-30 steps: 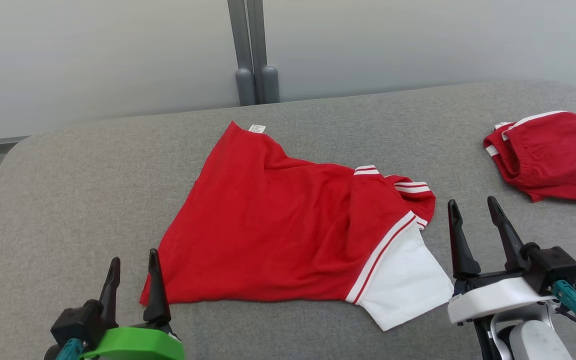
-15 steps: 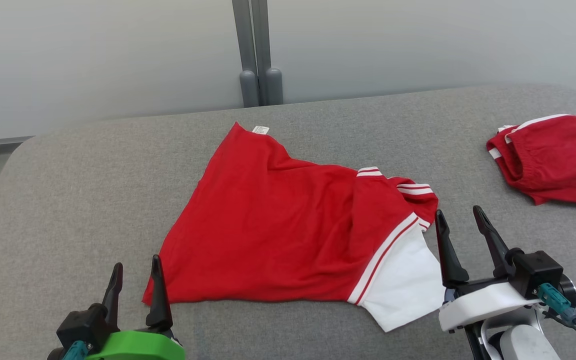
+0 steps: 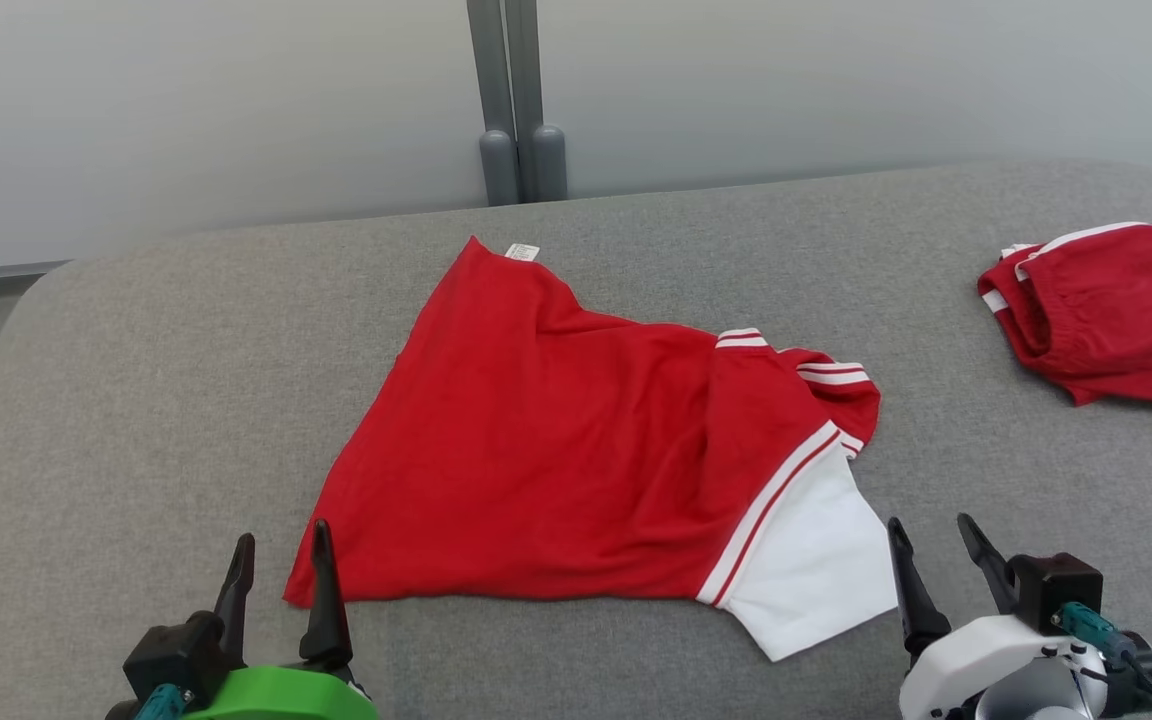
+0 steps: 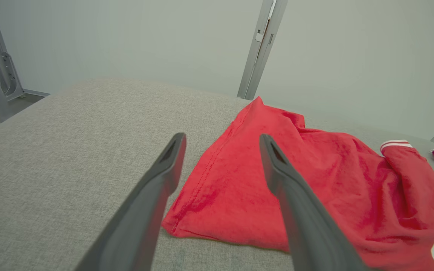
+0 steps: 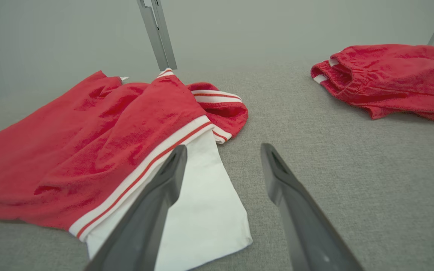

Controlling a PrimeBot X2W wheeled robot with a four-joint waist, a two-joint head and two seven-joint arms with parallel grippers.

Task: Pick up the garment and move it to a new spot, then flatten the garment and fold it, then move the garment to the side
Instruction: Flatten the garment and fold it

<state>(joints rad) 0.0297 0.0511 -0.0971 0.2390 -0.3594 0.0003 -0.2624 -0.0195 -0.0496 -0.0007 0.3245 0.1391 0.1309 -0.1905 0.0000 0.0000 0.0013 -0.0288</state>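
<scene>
Red garment (image 3: 556, 450) with a white sleeve (image 3: 816, 570) lying on the grey fabric-covered worktop (image 3: 136, 400), roughly at its centre and in front of the robot. The body of the garment is spread but not flat. A small label (image 3: 521, 252) shows at its far corner, and the striped trim on the right is bunched and turned over on itself. A second red garment (image 3: 1106, 310) sits well apart at the far right. The left hand (image 3: 283, 533) is spread and empty, just beside the near-left hem corner (image 3: 301, 595). The right hand (image 3: 929, 520) is likewise spread and empty, just beside the outer edge of the white sleeve. Neither hand touches cloth. The step in hand appears to be the opening pick-up, or possibly the flattening; nothing is folded yet. The next move calls for each hand to descend to its nearest edge and pinch a single layer. The right hand needs the more care, since layers overlap at the sleeve and a pinch could take several at once.
</scene>
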